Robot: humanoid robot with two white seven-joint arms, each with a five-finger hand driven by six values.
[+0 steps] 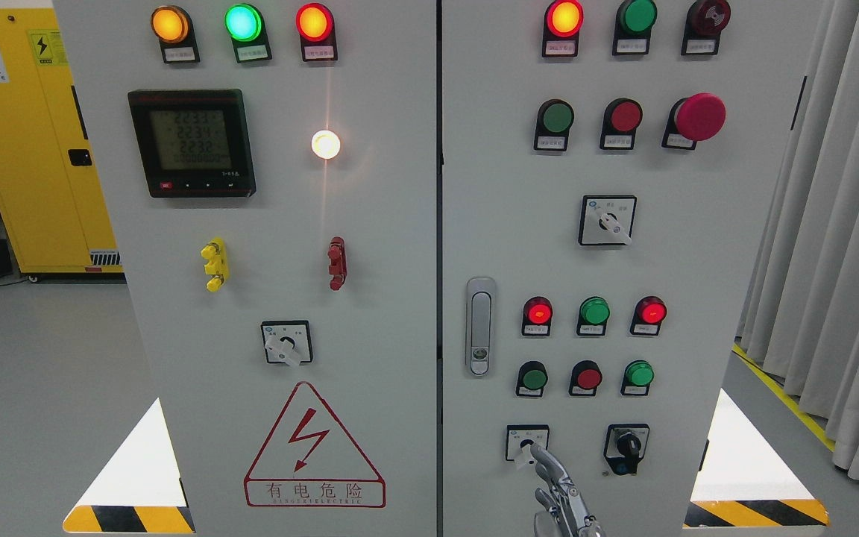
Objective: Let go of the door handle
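The grey door handle [480, 327] sits upright in its recess at the left edge of the cabinet's right door [698, 298], flush and closed. My right hand [560, 496] comes up from the bottom edge, well below and to the right of the handle. It holds nothing and its fingers [545, 462] are stretched upward. The topmost fingertip lies next to the white knob of the lower selector switch [526, 444]; I cannot tell if it touches. The left hand is out of view.
Both cabinet doors are shut, with the seam [439, 298] between them. Lamps, push buttons, a red mushroom button [699, 116] and a black key switch [627, 447] cover the right door. A yellow cabinet [34, 149] stands at the back left and curtains [839, 224] hang at the right.
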